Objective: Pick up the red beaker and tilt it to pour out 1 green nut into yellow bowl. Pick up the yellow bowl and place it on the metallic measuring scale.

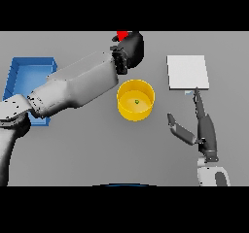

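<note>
The yellow bowl point(135, 99) stands at the table's middle with one small green nut point(137, 102) inside it. My left hand point(130, 48) is behind the bowl, its fingers curled round the red beaker point(121, 34); only the beaker's red top shows above the hand. The metallic measuring scale point(187, 72) is a flat light square to the right of the bowl. My right hand point(202, 125) is open in front of the scale, fingers straight, one fingertip pointing at the scale's front edge, thumb spread to the left.
A blue tray point(19, 71) lies at the far left, partly hidden by my left arm point(73, 86), which stretches across the table from the lower left.
</note>
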